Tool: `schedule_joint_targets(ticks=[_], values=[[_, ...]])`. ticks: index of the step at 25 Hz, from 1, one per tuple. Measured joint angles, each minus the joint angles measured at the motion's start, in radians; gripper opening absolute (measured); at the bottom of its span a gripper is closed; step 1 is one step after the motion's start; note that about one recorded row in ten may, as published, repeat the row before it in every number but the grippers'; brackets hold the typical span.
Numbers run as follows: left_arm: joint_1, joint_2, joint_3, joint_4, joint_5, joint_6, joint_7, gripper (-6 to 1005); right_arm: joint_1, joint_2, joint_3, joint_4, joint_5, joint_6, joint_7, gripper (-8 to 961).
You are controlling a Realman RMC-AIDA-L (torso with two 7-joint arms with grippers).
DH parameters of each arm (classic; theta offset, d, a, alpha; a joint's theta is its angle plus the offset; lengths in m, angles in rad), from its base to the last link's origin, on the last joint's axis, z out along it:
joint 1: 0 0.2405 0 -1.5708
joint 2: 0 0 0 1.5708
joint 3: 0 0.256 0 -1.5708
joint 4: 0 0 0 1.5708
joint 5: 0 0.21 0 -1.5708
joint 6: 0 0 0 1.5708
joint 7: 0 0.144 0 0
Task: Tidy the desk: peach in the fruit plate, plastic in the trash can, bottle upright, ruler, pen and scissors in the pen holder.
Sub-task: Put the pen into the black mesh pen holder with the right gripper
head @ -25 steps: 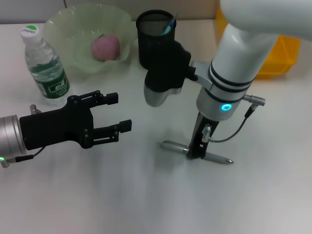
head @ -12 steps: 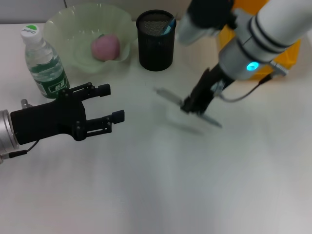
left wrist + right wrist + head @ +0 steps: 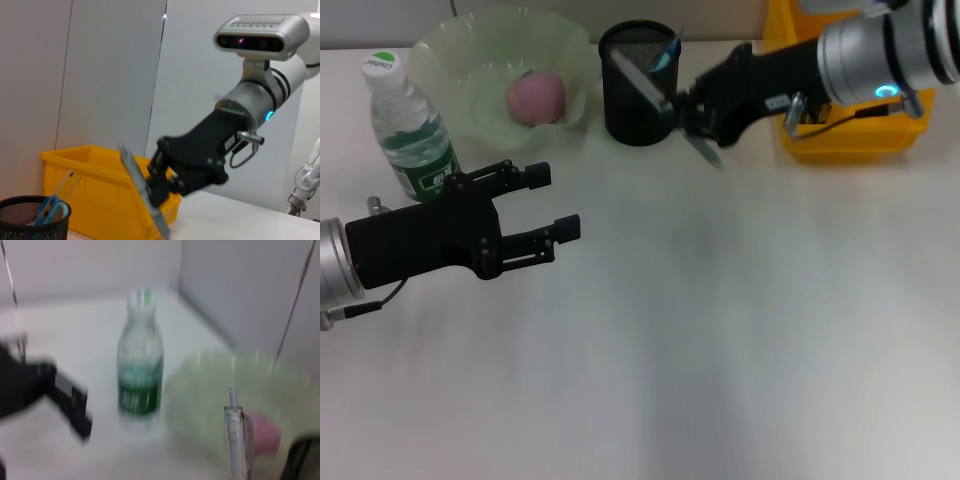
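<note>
Lifted off the table since a second ago, the pen [image 3: 665, 100] now hangs clamped in the right gripper [image 3: 685, 108] at 3 o'clock of the pen holder [image 3: 638, 85]; the left gripper [image 3: 545, 205] hovers wide. Left wrist view: the pen [image 3: 142, 192] tilts before the yellow bin [image 3: 95, 185]. Right wrist view: the bottle [image 3: 140, 362] stands upright.

The pen holder [image 3: 639, 83] is black wire mesh, matt. The pen [image 3: 662, 103] looks like silvery grey plastic with a clear barrel in the right wrist view [image 3: 236, 440]. The water bottle [image 3: 408, 135] is clear glossy plastic with a green paper-like label and a white-green cap. The fruit plate [image 3: 470, 60] is translucent pale green plastic, glossy, with a wavy rim. The peach [image 3: 536, 97] has a dull pink skin. The bin [image 3: 850, 135] is smooth yellow plastic. The surface [image 3: 720, 330] is smooth, white, faintly sheeny. Both tools, left [image 3: 548, 205] and right [image 3: 685, 108], are matt black.
</note>
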Motion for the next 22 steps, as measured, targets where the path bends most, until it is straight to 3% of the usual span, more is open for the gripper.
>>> schedule_joint_targets(ticks=[5, 6, 12, 14, 22], values=[[-0.006, -0.002, 0.0, -0.003, -0.007, 0.001, -0.002, 784, -0.024, 0.0, 0.036, 0.07, 0.206, 0.061, -0.169, 122], [-0.008, -0.002, 0.0, -0.004, -0.008, 0.001, -0.003, 784, -0.026, 0.0, 0.052, 0.119, 0.312, 0.092, -0.254, 122], [-0.012, -0.01, 0.0, -0.006, -0.009, 0.002, -0.003, 785, -0.007, 0.0, 0.081, 0.258, 0.581, 0.165, -0.431, 125], [-0.013, -0.012, 0.0, -0.009, -0.009, 0.002, -0.003, 785, 0.02, -0.001, 0.082, 0.33, 0.69, 0.212, -0.488, 126], [-0.014, -0.022, 0.0, -0.032, -0.012, 0.0, 0.009, 785, 0.146, -0.001, 0.103, 0.523, 0.82, 0.366, -0.592, 129]])
